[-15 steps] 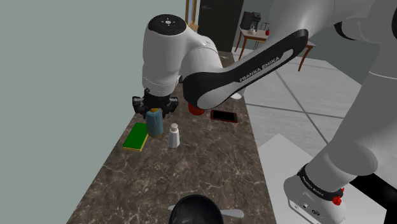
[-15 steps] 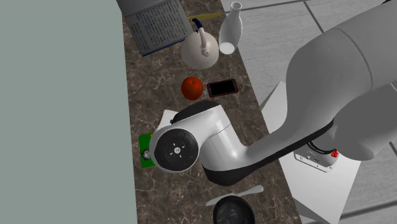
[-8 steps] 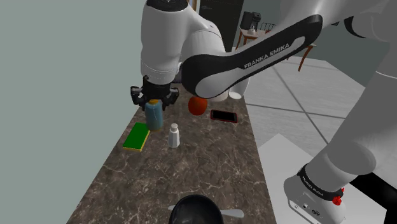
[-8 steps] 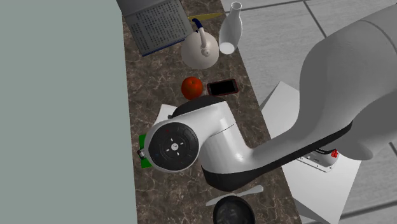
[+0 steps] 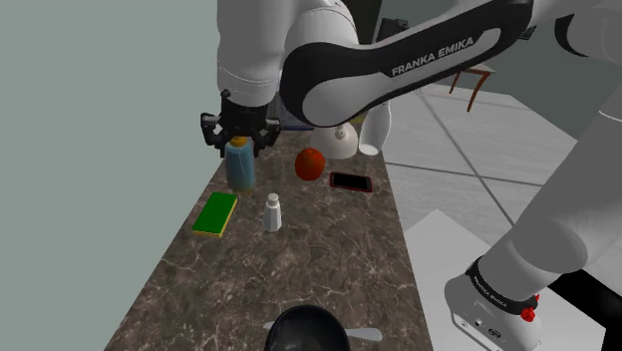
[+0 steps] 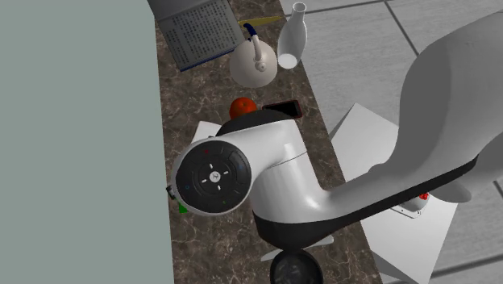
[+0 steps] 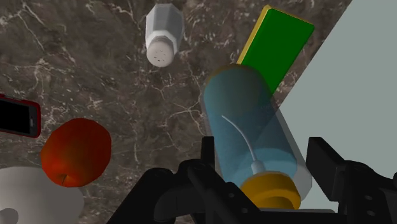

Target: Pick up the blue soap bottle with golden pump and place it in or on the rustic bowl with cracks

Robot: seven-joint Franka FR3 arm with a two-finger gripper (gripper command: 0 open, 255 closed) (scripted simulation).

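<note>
Green comes first at the shoulder view's left: a flat sponge with a yellow edge, lying on the dark marbled tabletop near the grey wall. Just to its right and higher up hangs my end effector, pointing straight down with its fingers closed on the blue soap bottle near the top. The bottle hangs upright under it, and its base looks clear of the tabletop. On the wrist view I can see one black finger pressed against each side of the translucent blue body, right where it meets the golden pump, with the thin dip tube visible inside. Next to the right stands a small white salt shaker, on the tabletop near the sponge. The dark bowl sits at the shoulder view's bottom edge, well apart from the bottle, and a pale knife lies just beside it. Further back is a red apple, and beside that a black phone in a red case, lying flat. Behind these stand a white teapot and a tall white vase. At the far right, the arm's base is mounted on its white stand.
</note>
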